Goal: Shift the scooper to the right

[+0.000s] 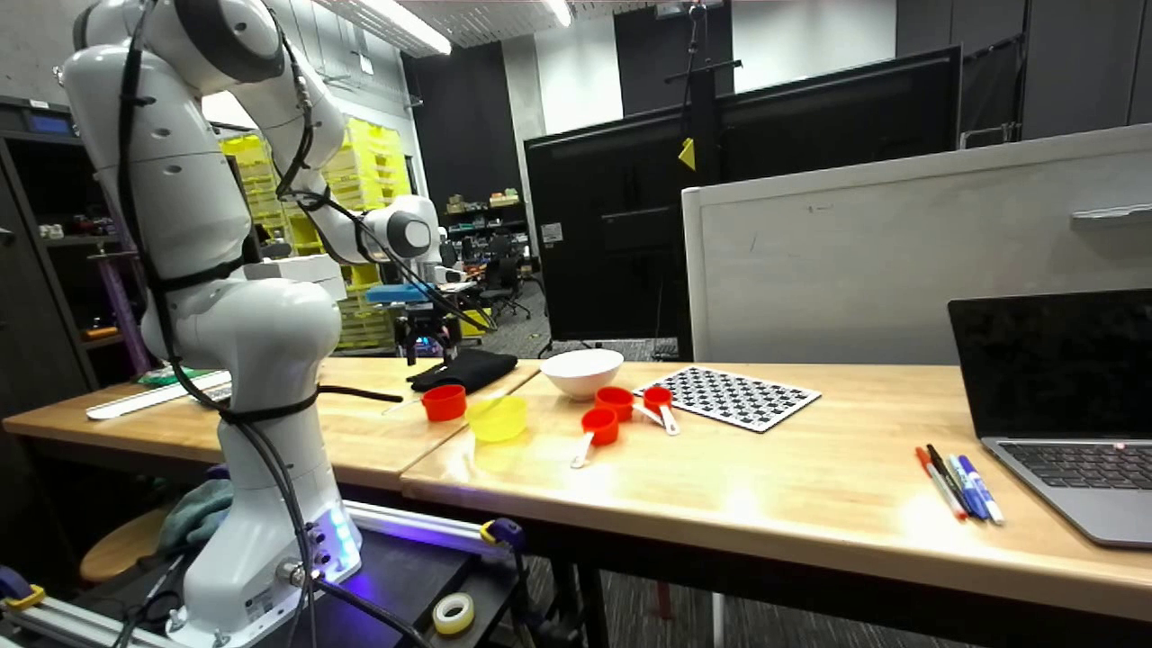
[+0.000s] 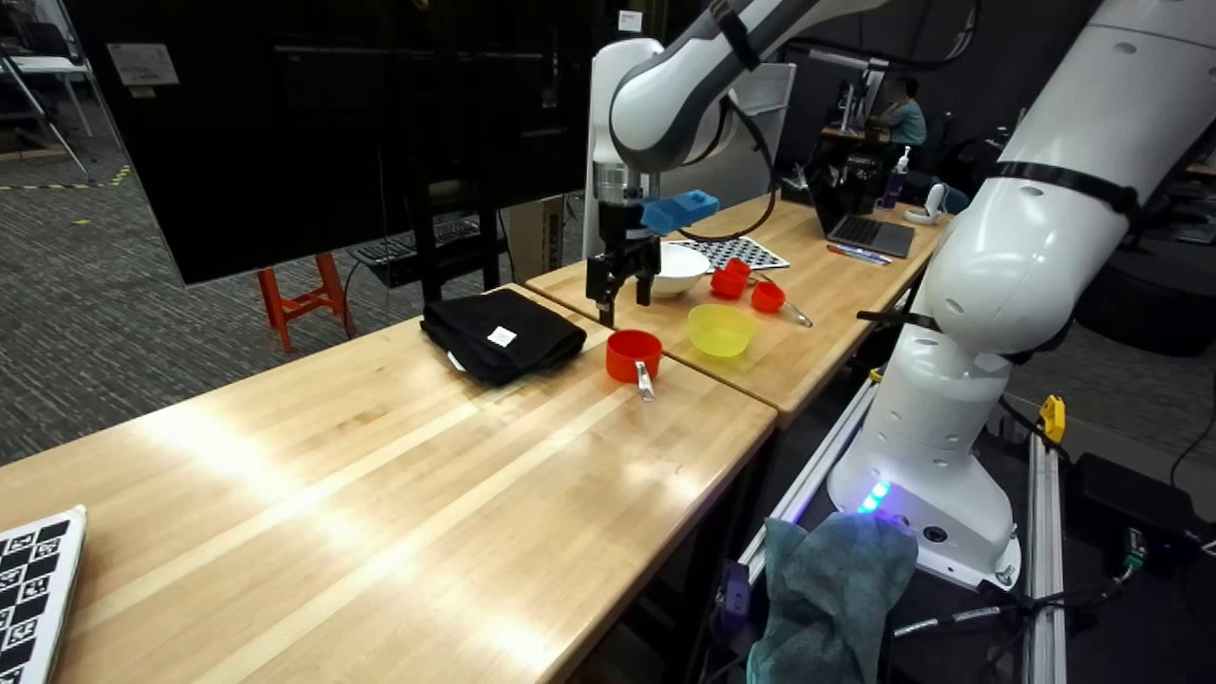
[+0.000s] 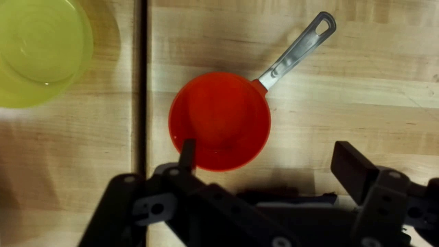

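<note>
Wrist view: the jaws are spread above the worktop. The red measuring cup rests upright, across the seam from the yellow bowl.

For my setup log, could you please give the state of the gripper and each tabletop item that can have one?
Gripper: open, holding nothing
Scooper nearest the gripper: upright, empty, ungripped
Yellow bowl: upright, looks empty
White bowl: upright, contents unclear
Other red scoops: apparently upright, contents unclear
Black cloth: folded
Laptop: open, screen dark
Markers: lying down, caps unclear
</note>
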You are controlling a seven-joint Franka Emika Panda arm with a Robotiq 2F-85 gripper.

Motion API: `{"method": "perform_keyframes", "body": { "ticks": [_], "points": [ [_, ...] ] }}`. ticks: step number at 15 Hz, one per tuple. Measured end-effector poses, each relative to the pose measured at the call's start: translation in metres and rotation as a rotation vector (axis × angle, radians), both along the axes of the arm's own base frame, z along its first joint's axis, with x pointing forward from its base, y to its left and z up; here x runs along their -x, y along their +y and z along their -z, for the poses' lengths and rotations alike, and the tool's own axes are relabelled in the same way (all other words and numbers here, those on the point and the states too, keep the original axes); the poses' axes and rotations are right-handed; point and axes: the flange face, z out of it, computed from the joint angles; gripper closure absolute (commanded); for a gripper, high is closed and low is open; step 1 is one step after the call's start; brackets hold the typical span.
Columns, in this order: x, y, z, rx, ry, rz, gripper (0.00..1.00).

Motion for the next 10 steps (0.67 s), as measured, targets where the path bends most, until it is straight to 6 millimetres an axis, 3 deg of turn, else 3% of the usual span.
{"method": "perform_keyframes", "body": {
  "ticks": [10],
  "points": [
    [0.012,0.015,0.025,0.01,0.008,0.03,0.0]
  ]
}}
